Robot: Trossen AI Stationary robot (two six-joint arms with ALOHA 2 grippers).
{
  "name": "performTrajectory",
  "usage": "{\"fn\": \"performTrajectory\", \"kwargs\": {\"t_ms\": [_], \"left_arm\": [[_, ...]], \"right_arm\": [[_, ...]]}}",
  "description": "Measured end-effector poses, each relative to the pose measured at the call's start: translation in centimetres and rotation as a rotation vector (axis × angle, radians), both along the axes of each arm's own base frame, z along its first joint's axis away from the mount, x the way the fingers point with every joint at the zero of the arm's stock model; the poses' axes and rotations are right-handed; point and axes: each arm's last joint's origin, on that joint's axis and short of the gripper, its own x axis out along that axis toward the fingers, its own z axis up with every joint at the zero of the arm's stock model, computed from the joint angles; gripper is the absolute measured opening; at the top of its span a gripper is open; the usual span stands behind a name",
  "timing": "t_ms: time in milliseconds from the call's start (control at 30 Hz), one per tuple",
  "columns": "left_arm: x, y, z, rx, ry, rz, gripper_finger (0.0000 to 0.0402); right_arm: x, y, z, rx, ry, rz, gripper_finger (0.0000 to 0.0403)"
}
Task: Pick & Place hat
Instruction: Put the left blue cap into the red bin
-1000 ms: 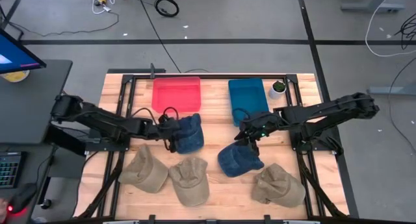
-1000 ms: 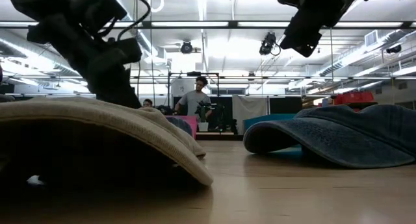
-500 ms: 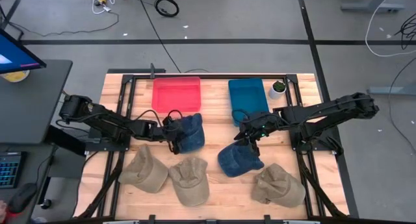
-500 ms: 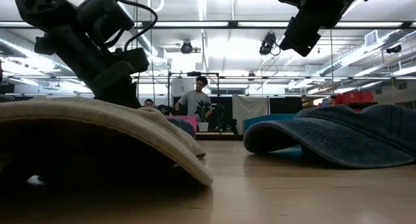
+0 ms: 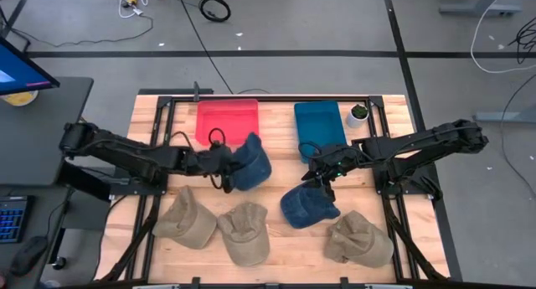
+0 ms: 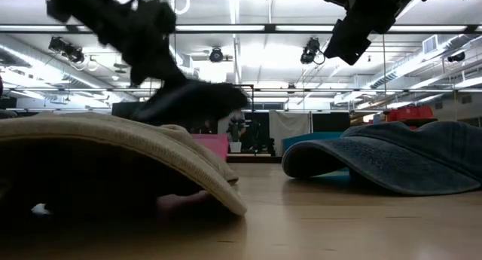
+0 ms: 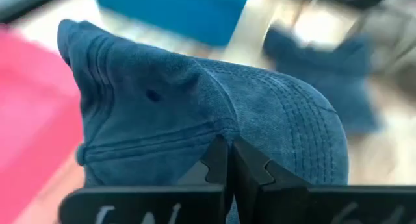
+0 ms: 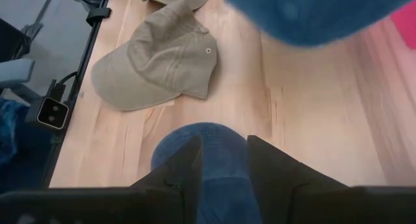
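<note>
Two blue hats are in view. One blue hat [image 5: 249, 161] hangs near the red bin [image 5: 227, 121], and my left gripper [image 5: 223, 163] is shut on it. In the left wrist view this hat [image 7: 195, 113] fills the middle of the picture. The other blue hat [image 5: 307, 206] lies crown up on the table. My right gripper [image 5: 323, 178] stands open above its far edge, and the hat [image 8: 221, 152] shows between the fingers without touching them. In the low view the right gripper [image 6: 354, 34] is well above that hat [image 6: 399, 162]. My left gripper pinches a fold of the crown's cloth [image 7: 221, 130] between its two shut fingers. The fingers come roughly level from the table's left. In the low view the hat [image 6: 196, 102] hangs tilted, lifted clear of the table.
Three tan hats lie along the near edge: one at the left [image 5: 186, 219], one in the middle [image 5: 244, 232] and one at the right [image 5: 358, 239]. A blue bin [image 5: 319, 128] and a small potted plant [image 5: 358, 113] stand at the far side.
My left gripper has shut on the blue hat, then gone up and toward the far edge, nearer the red bin. The hat has left the table and now hangs tilted from the fingers. My right gripper has kept still.
</note>
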Motion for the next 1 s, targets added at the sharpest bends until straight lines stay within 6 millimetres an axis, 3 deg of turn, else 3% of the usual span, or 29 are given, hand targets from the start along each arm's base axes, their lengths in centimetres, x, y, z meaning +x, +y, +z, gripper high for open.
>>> {"fn": "performTrajectory", "kwargs": {"t_ms": [233, 400, 700, 1000], "left_arm": [[-0.5, 2.1, 4.7, 0.114, -0.053, 0.277, 0.0007], [-0.8, 5.5, 4.8, 0.074, -0.055, 0.469, 0.0009], [-0.7, 11.6, 1.2, -0.009, 0.029, 0.879, 0.0013], [2.1, 14.6, -3.7, -0.015, 0.069, 0.959, 0.0015]], "right_arm": [[0.0, 0.0, 0.1, -0.001, -0.008, 0.002, 0.0126], [0.1, 0.0, 0.1, 0.000, -0.009, 0.002, 0.0126], [0.1, 0.0, 0.1, 0.002, -0.009, 0.000, 0.0126], [0.0, 0.0, 0.1, 0.002, -0.007, 0.000, 0.0126]]}}
